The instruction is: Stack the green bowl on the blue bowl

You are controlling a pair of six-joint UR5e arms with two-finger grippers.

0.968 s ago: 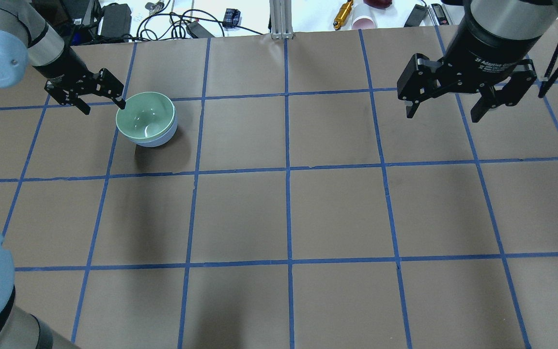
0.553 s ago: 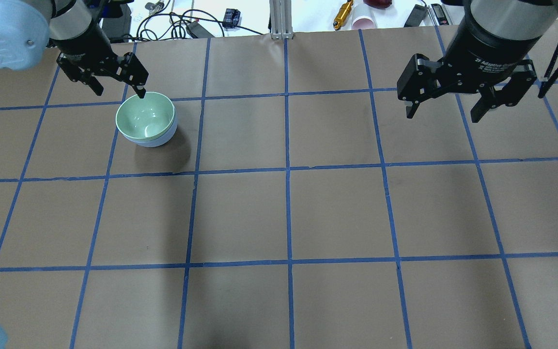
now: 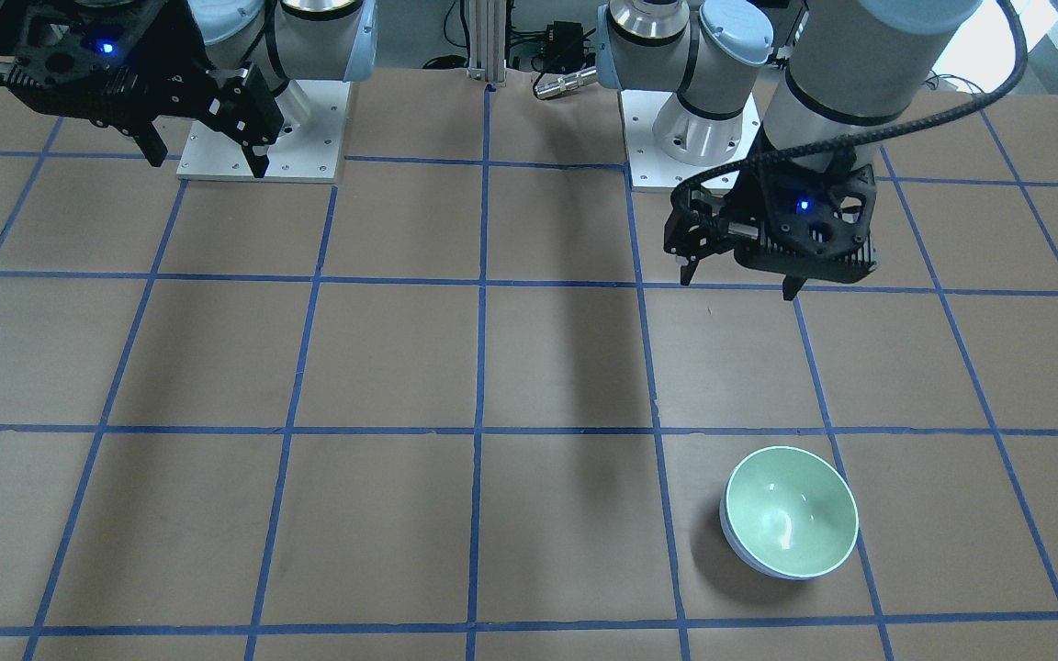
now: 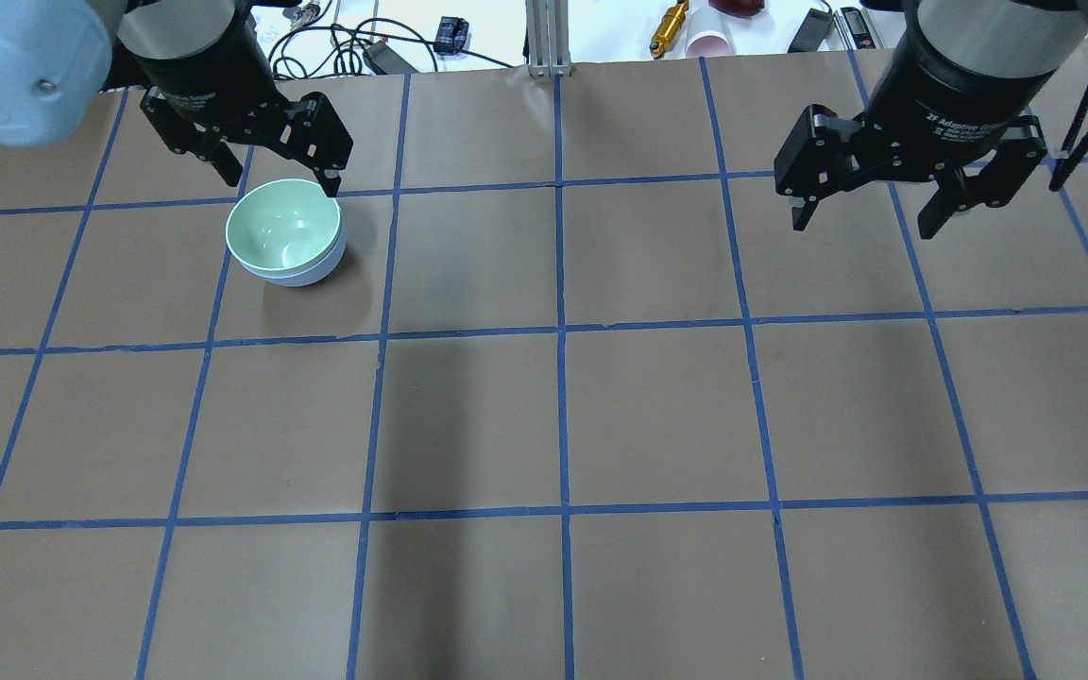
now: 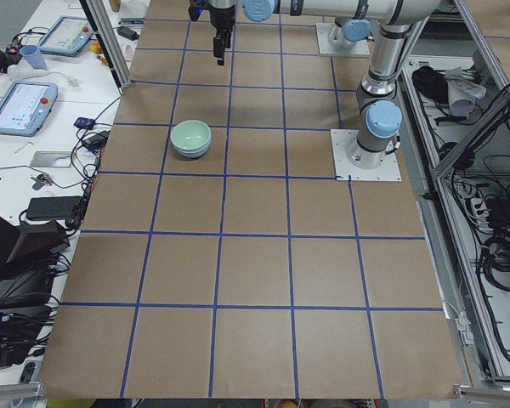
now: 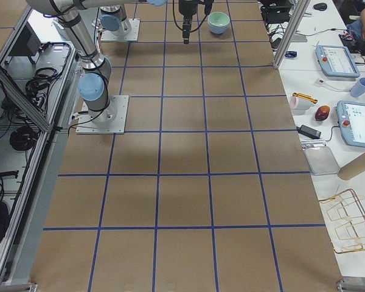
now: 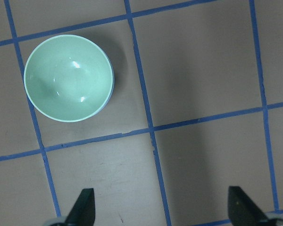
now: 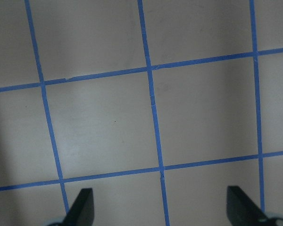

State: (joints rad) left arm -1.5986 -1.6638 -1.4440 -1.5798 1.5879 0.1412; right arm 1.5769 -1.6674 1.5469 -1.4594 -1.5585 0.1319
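Observation:
The green bowl [image 4: 281, 225] sits nested inside the blue bowl [image 4: 306, 276], upright on the brown mat at the far left. Only the blue bowl's lower wall shows under the green rim. The stack also shows in the front view, green bowl [image 3: 791, 509] in blue bowl [image 3: 742, 554], and in the left wrist view [image 7: 66, 77]. My left gripper [image 4: 280, 181] is open and empty, raised above the mat to the right of the stack and on its near side, apart from it. My right gripper [image 4: 862, 227] is open and empty, high over the far right of the mat.
Beyond the mat's far edge lie cables, a gold cylinder [image 4: 669, 26] and a pink cup [image 4: 709, 42], with an aluminium post [image 4: 549, 38] at the middle. The arm bases [image 3: 258, 128] stand on the robot's side.
My left gripper, open throughout, has moved from beside the stack's left rim up and to the right, back to its near side. The bowls and the right arm have not moved.

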